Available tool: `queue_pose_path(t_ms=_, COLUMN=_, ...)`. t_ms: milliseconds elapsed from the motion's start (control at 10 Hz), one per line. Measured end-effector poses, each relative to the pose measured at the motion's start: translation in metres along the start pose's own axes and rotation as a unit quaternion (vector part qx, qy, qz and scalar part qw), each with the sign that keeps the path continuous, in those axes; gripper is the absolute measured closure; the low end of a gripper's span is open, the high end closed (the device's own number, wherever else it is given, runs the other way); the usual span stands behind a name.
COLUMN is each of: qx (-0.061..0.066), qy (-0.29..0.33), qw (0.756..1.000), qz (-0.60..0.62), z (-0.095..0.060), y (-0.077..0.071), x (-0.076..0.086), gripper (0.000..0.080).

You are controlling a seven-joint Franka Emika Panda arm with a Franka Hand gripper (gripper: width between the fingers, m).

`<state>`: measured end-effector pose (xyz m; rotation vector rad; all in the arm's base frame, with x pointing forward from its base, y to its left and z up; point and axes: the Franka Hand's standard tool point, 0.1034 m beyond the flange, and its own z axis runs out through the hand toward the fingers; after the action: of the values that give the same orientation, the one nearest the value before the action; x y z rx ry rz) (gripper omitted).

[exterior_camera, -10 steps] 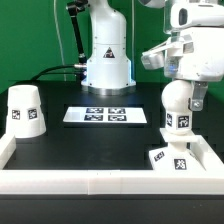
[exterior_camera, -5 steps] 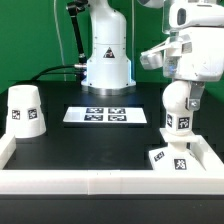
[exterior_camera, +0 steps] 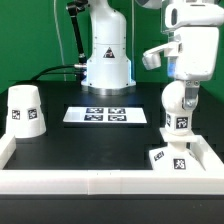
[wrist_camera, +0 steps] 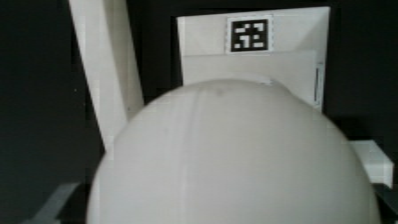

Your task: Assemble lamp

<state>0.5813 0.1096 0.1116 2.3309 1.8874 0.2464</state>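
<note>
The lamp bulb (exterior_camera: 174, 101) is round and white on a tagged stem. It stands upright just above and behind the square lamp base (exterior_camera: 178, 160) at the exterior view's right. My gripper (exterior_camera: 179, 90) comes down from above and is shut on the bulb's round top. I cannot tell whether the stem touches the base. In the wrist view the bulb (wrist_camera: 222, 150) fills most of the picture, with the tagged base (wrist_camera: 285, 60) beyond it. The tapered lamp shade (exterior_camera: 25, 110) stands at the exterior view's left, apart from the gripper.
The marker board (exterior_camera: 107, 116) lies flat in the middle of the black table. A white raised rim (exterior_camera: 90, 182) runs along the front and sides, also seen in the wrist view (wrist_camera: 107, 60). The robot's white pedestal (exterior_camera: 106, 55) stands behind.
The hand above the bulb has not shifted. The bulb, base and shade stay where they were.
</note>
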Motion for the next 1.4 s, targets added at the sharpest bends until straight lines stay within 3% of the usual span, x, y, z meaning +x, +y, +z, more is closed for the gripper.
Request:
queue_pose_path(t_ms=300, qx=0.000, qy=0.001, qw=0.991, qz=0.136, z=0.000, y=-0.001, x=0.002, gripper=0.0223)
queue_pose_path(t_ms=500, qx=0.001, qy=0.003, qw=0.969, qz=0.248, z=-0.001, y=-0.001, x=0.005, gripper=0.0223)
queue_pose_path(t_ms=900, qx=-0.001, qy=0.005, qw=0.935, qz=0.354, z=-0.002, y=0.003, x=0.002, gripper=0.0222)
queue_pose_path(t_ms=1100, qx=-0.004, qy=0.007, qw=0.907, qz=0.421, z=-0.002, y=0.006, x=-0.002, gripper=0.0222)
queue_pose_path(t_ms=1400, qx=-0.014, qy=0.027, qw=0.845, qz=0.534, z=-0.004, y=0.012, x=-0.005, gripper=0.0222)
